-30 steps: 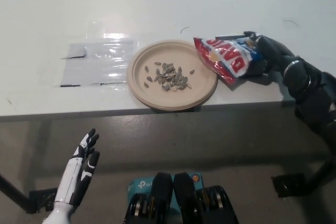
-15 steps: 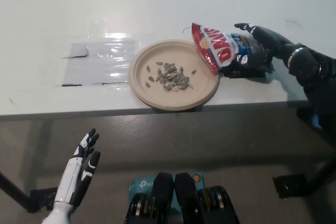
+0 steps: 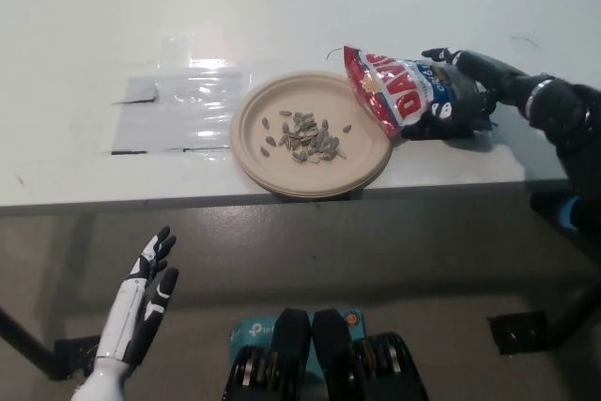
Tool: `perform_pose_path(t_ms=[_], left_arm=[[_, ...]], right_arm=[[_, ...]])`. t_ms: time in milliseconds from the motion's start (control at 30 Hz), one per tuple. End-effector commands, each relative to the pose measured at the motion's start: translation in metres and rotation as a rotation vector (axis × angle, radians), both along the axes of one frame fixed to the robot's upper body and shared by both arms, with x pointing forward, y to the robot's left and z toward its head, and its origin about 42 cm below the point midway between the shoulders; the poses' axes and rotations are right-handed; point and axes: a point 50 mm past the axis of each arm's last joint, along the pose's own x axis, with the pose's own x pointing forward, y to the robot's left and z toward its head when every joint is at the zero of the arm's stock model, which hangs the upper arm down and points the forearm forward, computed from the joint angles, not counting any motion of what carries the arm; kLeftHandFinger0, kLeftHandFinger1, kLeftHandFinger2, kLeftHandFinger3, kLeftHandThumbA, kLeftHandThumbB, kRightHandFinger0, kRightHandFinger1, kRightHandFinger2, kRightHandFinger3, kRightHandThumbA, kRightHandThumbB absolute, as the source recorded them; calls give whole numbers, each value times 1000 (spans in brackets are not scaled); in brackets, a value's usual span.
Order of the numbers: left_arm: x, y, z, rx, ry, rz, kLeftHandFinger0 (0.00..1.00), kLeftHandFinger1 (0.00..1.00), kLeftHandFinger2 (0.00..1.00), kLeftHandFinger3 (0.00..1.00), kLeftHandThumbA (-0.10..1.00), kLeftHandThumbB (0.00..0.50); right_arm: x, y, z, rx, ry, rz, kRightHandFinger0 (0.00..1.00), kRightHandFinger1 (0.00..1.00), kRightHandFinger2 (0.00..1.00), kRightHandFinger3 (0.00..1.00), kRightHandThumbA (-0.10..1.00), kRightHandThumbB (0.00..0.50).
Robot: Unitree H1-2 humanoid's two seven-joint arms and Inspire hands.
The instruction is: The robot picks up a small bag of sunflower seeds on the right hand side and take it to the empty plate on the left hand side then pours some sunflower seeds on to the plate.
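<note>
A tan paper plate [image 3: 258, 143] lies at the table's front edge with a small heap of sunflower seeds [image 3: 305, 136] in its middle. My black right hand [image 3: 462, 93] is shut on a red, white and blue seed bag [image 3: 394, 91] just right of the plate. The bag lies tilted, and its open red end reaches over the plate's right rim. My white left hand [image 3: 141, 307] hangs open below the table edge at the lower left.
A sheet of clear plastic film [image 3: 178, 110] lies flat on the white table [image 3: 282, 7] left of the plate. The table's front edge runs just below the plate. Dark floor lies beneath.
My right hand has carried the bag a little up and to the right, and the bag still overhangs the plate. The left hand has barely moved.
</note>
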Motion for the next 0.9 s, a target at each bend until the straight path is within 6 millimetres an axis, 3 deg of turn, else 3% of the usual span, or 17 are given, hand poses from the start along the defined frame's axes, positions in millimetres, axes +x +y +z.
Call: perform_pose_path(t_ms=[0, 67, 300, 567, 633, 667, 700, 767, 800, 867], left_arm=[[5, 4, 16, 21, -56, -8, 1000, 1000, 1000, 1000, 1000, 24], [5, 4, 16, 18, -56, -8, 1000, 1000, 1000, 1000, 1000, 17], [5, 5, 15, 11, -55, -2, 1000, 1000, 1000, 1000, 1000, 20], [4, 4, 14, 22, -47, -7, 1000, 1000, 1000, 1000, 1000, 21], [5, 3, 15, 19, -52, -11, 1000, 1000, 1000, 1000, 1000, 20], [6, 3, 15, 15, -53, -11, 1000, 1000, 1000, 1000, 1000, 25], [7, 2, 16, 11, -55, -11, 1000, 1000, 1000, 1000, 1000, 27], [10, 0, 17, 5, -58, -14, 1000, 1000, 1000, 1000, 1000, 46], [11, 0, 17, -2, -63, -16, 1000, 1000, 1000, 1000, 1000, 55], [11, -2, 15, -16, -65, -23, 1000, 1000, 1000, 1000, 1000, 99]], right_arm=[[-2, -7, 45, -12, -4, 71, 1000, 1000, 1000, 1000, 582, 500], [-10, -9, 47, -33, 11, 93, 1000, 1000, 1000, 1000, 522, 500], [-32, -13, 58, -158, -5, 133, 1000, 1000, 1000, 1000, 547, 500], [-44, -25, 66, -82, -18, 136, 1000, 1000, 1000, 1000, 607, 500], [-58, -29, 71, 29, -145, 142, 1000, 1000, 1000, 1000, 873, 500], [-70, -30, 76, 79, -236, 146, 1000, 1000, 1000, 1000, 1000, 435], [-82, -30, 80, 118, -313, 146, 1000, 1000, 1000, 1000, 1000, 455], [-127, -30, 87, 319, -468, 163, 1000, 1000, 1000, 1000, 1000, 375], [-141, -28, 87, 369, -521, 167, 1000, 1000, 1000, 1000, 1000, 372], [-179, -25, 80, 506, -600, 170, 1000, 1000, 1000, 1000, 1000, 429]])
